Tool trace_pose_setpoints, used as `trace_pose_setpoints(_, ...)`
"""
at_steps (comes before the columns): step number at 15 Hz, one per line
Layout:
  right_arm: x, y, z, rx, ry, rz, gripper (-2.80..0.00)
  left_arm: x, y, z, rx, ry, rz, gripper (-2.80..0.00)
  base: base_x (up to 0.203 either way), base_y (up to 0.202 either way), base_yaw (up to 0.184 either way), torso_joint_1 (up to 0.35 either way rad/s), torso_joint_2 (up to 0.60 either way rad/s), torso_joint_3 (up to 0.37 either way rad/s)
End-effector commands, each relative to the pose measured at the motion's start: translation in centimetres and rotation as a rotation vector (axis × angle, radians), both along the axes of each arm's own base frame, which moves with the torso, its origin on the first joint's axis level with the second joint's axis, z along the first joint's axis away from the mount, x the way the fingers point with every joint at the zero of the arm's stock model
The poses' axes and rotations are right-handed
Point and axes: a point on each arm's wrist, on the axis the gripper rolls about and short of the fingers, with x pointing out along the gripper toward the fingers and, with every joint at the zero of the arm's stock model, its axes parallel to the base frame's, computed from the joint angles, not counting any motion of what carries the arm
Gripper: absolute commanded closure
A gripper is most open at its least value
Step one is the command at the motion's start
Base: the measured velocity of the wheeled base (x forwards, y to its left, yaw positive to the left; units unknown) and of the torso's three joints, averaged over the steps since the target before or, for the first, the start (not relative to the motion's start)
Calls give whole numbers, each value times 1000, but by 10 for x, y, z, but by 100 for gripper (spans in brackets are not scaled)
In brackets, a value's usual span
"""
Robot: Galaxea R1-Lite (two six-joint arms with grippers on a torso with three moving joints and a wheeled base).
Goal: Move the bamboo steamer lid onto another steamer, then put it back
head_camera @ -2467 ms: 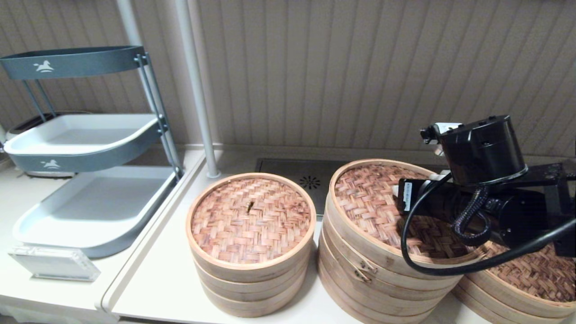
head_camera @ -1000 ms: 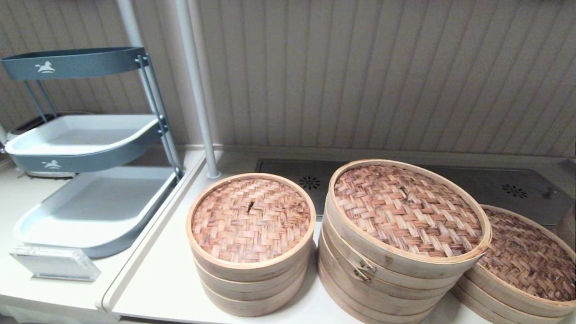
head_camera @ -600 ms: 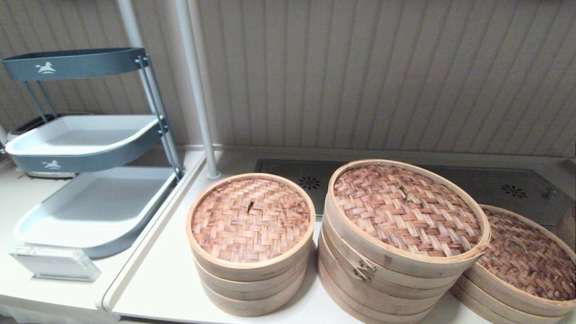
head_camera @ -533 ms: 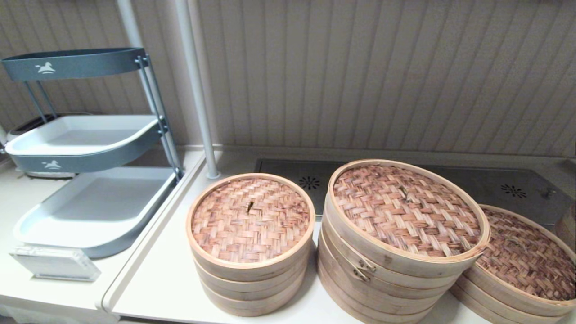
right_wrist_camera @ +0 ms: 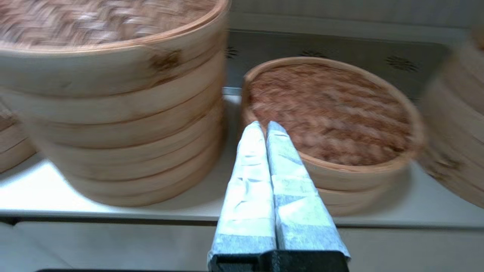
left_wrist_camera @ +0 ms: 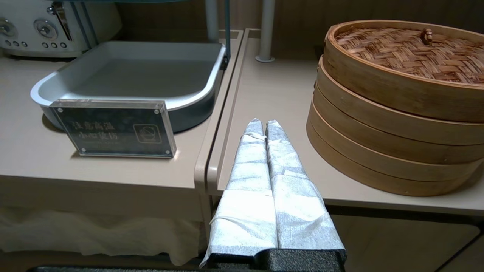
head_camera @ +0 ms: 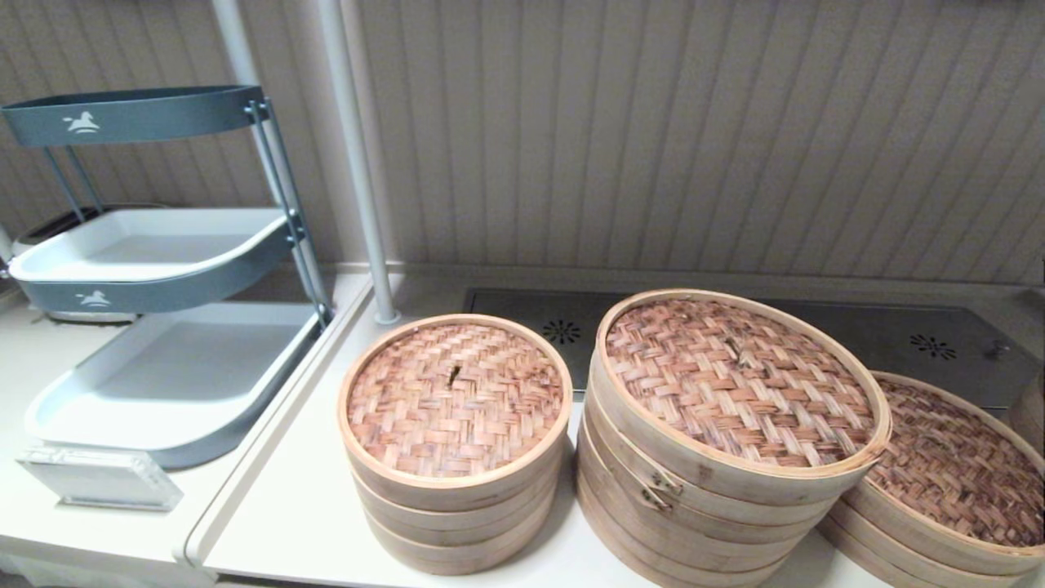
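The bamboo steamer lid (head_camera: 739,380), reddish-tan weave with a deep pale rim, sits on the tall stack with the cane binding (head_camera: 657,486); the right wrist view shows its rim (right_wrist_camera: 113,64). The other steamer (head_camera: 955,474), low with a darker woven lid (right_wrist_camera: 332,109), stands to its right. Neither arm shows in the head view. My right gripper (right_wrist_camera: 263,124) is shut and empty, low in front of the counter edge, facing the gap between the two wide stacks. My left gripper (left_wrist_camera: 263,122) is shut and empty at the counter's front edge, left of the small steamer (left_wrist_camera: 397,94).
The narrower small steamer (head_camera: 455,396) stands left of the tall stack. A grey tiered rack with trays (head_camera: 163,359), an acrylic sign (head_camera: 98,478) and a white pole (head_camera: 359,163) are at the left. A metal drain plate (head_camera: 922,343) lies behind. Another stack (right_wrist_camera: 457,124) is at far right.
The right arm, which hung over the big lid 2.5 s ago, has drawn back out of the head view. The lids and stacks have not moved.
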Motion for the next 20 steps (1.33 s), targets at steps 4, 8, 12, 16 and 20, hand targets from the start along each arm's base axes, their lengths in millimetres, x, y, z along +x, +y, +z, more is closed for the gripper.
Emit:
trace_pose_setpoints(4, -7, 2, -53, -54, 3, 88, 0, 2, 0, -7, 0, 21, 0, 0, 0, 0, 0, 0, 0, 0)
trace_pose_setpoints(8, -11, 2, -57, -53, -27, 97, 0, 2, 0, -7, 0, 22, 1, 0, 0, 0, 0, 0, 0, 0)
trace_pose_setpoints(12, -11, 2, -58, -6, -31, 91, 0, 2, 0, -7, 0, 22, 0, 0, 0, 0, 0, 0, 0, 0)
trace_pose_setpoints(16, -11, 2, -58, 3, -29, 85, 0, 2, 0, -7, 0, 22, 2, 0, 0, 0, 0, 0, 0, 0)
trace_pose_setpoints(20, -11, 2, -58, 0, -31, 86, 0, 2, 0, -7, 0, 22, 1, 0, 0, 0, 0, 0, 0, 0)
